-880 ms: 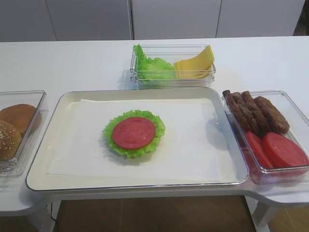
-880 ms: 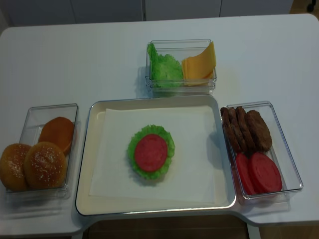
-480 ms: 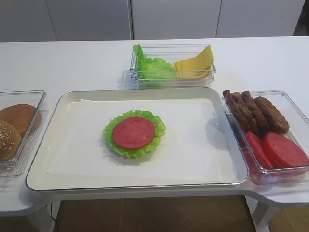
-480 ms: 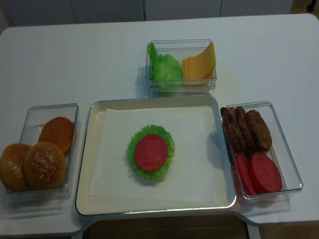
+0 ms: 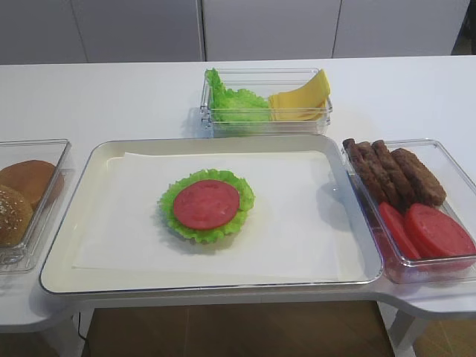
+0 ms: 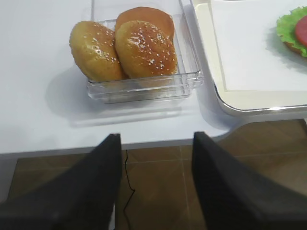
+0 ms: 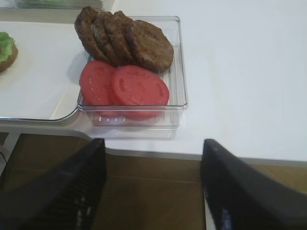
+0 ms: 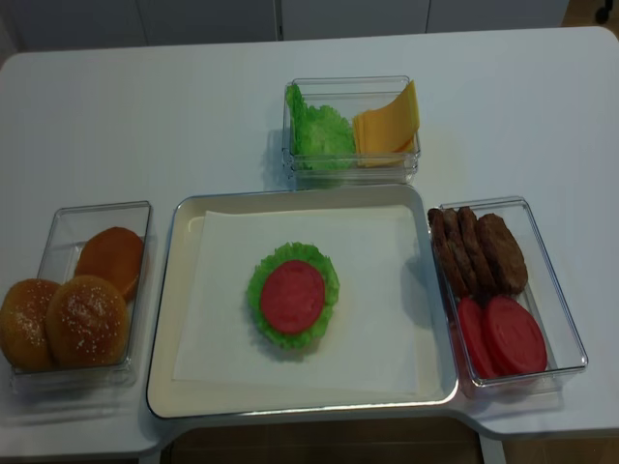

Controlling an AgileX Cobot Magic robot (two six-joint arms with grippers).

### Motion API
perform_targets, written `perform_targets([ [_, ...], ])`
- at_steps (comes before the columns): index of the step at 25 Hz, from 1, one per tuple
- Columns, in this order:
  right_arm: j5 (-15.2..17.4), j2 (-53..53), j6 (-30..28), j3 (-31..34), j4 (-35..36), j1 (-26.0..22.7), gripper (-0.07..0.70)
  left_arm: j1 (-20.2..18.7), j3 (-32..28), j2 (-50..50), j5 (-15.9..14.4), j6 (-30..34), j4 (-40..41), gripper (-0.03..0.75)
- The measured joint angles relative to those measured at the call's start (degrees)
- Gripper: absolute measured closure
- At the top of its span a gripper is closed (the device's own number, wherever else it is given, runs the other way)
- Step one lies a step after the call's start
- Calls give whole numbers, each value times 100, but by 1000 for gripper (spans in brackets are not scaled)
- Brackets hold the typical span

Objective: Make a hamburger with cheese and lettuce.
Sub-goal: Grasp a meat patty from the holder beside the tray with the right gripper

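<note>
Both hands are hanging off the near edge of the table point(image 5: 111, 89), w/ nothing in them. Right hand point(image 7: 153, 184) is sitting partly open, nearer than the clear bin point(image 7: 178, 72) of red tomato discs point(image 7: 139, 86) & brown patties point(image 7: 148, 45). Left hand point(image 6: 153, 184) is also about half open, nearer than the bin of sesame buns point(image 6: 144, 48).

Taking the tray point(image 5: 97, 160) as ref: it's sitting mid-table w/ a white paper liner point(image 5: 297, 216). The hamburger point(image 5: 207, 204) is lying on the liner, approx. centre of tray, slightly left, tomato disc on top w/ green frill around. Bun bin is flanking the tray's left side, patty/tomato bin touching its right.

Beyond the tray's far edge, a third bin point(image 5: 264, 74) is holding the lettuce point(image 5: 234, 100) in its left part & the cheese point(image 5: 303, 97) leaning in its right.
</note>
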State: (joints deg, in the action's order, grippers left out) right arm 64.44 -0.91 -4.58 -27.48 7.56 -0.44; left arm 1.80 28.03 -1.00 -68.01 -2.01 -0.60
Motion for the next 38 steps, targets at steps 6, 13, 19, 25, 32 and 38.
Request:
perform_targets([
  [6, 0, 0, 0, 0, 0, 0, 164, 0, 0, 0, 0, 0, 0, 358],
  [13, 0, 0, 22, 0, 12, 0, 164, 0, 0, 0, 0, 0, 0, 358],
  [19, -94, 0, 458, -30, 326, 0, 164, 0, 0, 0, 0, 0, 0, 358],
  [25, -94, 523, 458, -622, 475, 0, 164, 0, 0, 0, 0, 0, 0, 358],
  [32, -475, 2041, 815, -1370, 751, 0, 186, 0, 0, 0, 0, 0, 0, 358],
  [38, -692, 3480, 718, -2074, 1100, 0, 192, 0, 0, 0, 0, 0, 0, 358],
])
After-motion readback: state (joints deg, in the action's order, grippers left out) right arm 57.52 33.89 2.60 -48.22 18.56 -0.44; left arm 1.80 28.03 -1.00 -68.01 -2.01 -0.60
